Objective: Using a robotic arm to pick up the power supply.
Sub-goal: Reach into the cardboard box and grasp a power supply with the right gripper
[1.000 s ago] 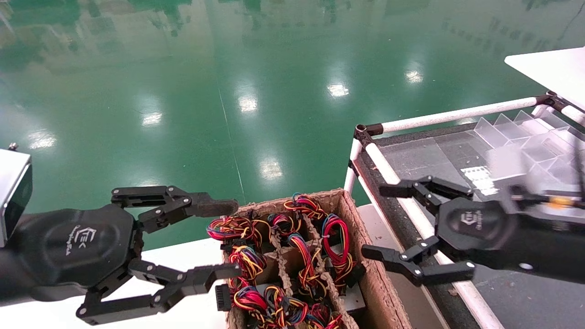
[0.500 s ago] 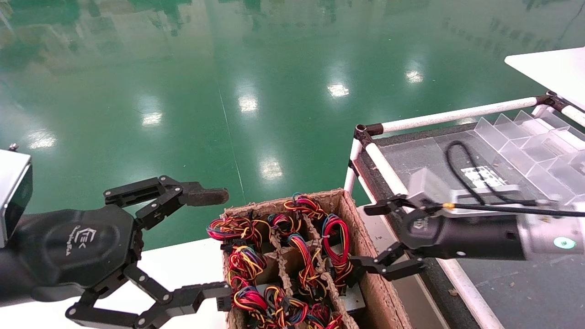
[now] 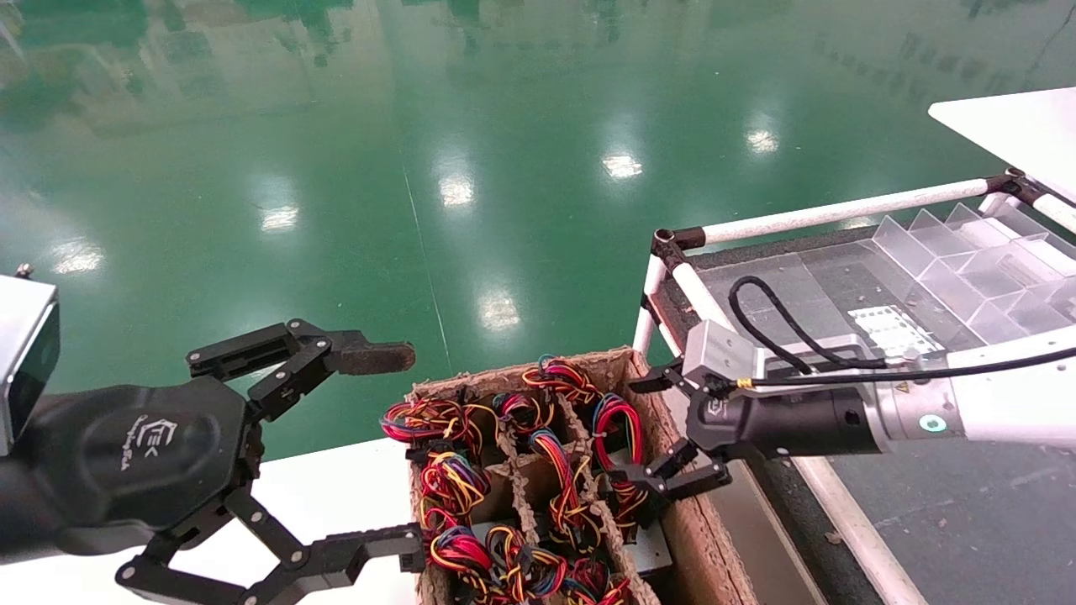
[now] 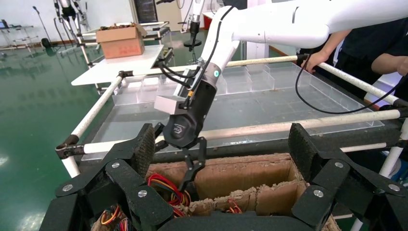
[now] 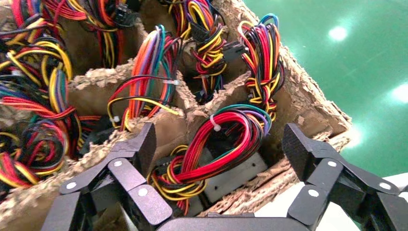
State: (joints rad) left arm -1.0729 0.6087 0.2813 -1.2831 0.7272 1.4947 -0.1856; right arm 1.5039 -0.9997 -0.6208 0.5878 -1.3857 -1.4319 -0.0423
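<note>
The power supply [image 5: 235, 173] is a grey metal box with a tied loop of red, yellow and black wires. It stands in a cell of the cardboard box [image 3: 677, 512], along its right wall. In the head view its red loop [image 3: 619, 424] sticks up there. My right gripper [image 3: 646, 434] on the white robotic arm [image 3: 1009, 403] hovers open just over that cell. In the right wrist view its open fingers [image 5: 219, 144] stand either side of the loop, with nothing held. The left gripper [image 3: 387, 454] waits wide open at the box's left side.
Several alike wire-bundled units fill the other cells [image 3: 458, 483]. A rack of white tubes [image 3: 828, 214] with clear dividers [image 3: 950, 244] stands to the right. The box rests on a white tabletop [image 3: 336, 496]. People [image 4: 370, 48] stand behind the rack.
My right arm has swung left from over the rack and lowered over the box's right-hand cells. The left gripper's jaws have spread wider.
</note>
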